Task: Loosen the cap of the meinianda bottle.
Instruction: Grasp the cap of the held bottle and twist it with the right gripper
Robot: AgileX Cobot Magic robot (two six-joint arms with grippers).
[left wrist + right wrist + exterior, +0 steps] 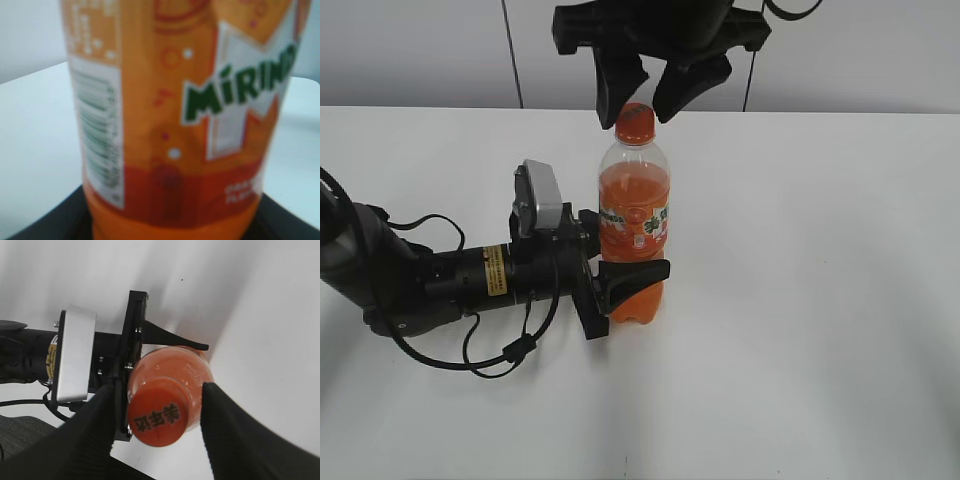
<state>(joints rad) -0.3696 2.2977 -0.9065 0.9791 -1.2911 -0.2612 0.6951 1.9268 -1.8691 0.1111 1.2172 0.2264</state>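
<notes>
Left claw (625, 285) is clamped round the slick meinianda bottle (634, 215) low down, right claw (638, 92) sits apart straddling the cap (635, 120), so grab those ridged cap sides.

left arm (430, 280): matte black, cylindrical, yellow label | wrist camera (541, 198): silver-grey box | cables (505, 350): black, looped | left tool (625, 285): black tapered fingers | right tool (648, 85): black, wedge-shaped fingers

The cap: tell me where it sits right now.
In the exterior view the cap tops the meinianda bottle at table centre, between the right gripper fingers above, with gaps showing.
</notes>
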